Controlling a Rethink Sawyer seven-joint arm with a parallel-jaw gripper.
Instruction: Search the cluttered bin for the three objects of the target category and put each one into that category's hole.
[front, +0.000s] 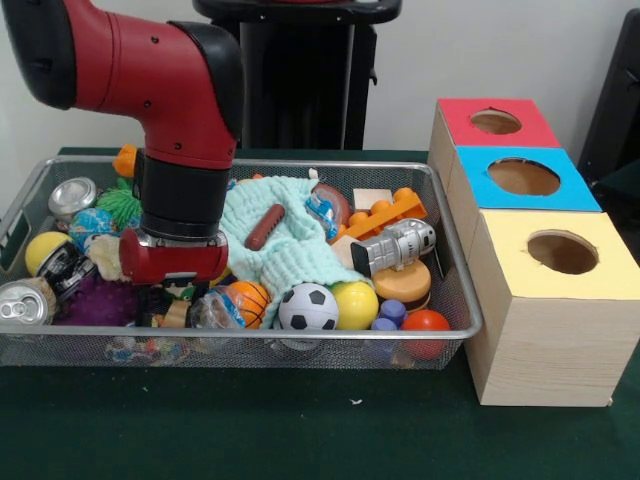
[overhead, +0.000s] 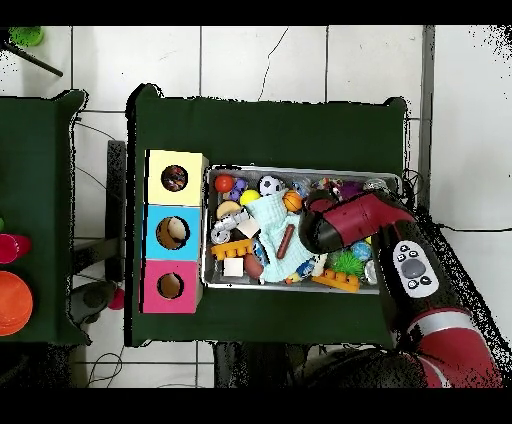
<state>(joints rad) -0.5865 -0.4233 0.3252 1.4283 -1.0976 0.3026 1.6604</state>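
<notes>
From the front, my arm (front: 150, 90) bends down from the upper left corner into the left half of the wire bin (front: 455, 270), wrist vertical. My claw (front: 172, 298) is sunk among the toys below the red wrist block, so I cannot tell how far it is open or whether it has hold of anything. Along the bin's front edge lie a crushed can (front: 22, 303), a purple spiky ball (front: 95, 300), a small basketball (front: 250, 297), a soccer ball (front: 307, 307), a yellow ball (front: 355, 304) and a red ball (front: 427, 322). A mint cloth (front: 280, 240) with a toy sausage (front: 264, 227) on it fills the middle. Just beside the bin's right edge stands the wooden box with three holes: the red hole (front: 496, 122), the blue hole (front: 523, 177) and the yellow hole (front: 562, 252).

From overhead, my arm (overhead: 400, 250) enters from the lower right corner and crosses the bin's (overhead: 300, 170) right edge, its end over the middle. This view hides my claw altogether. It does look down into the holes: something dark and round lies inside the yellow hole (overhead: 174, 179), something pale inside the blue hole (overhead: 172, 233). The soccer ball (overhead: 269, 185) sits against the bin's top edge.
</notes>
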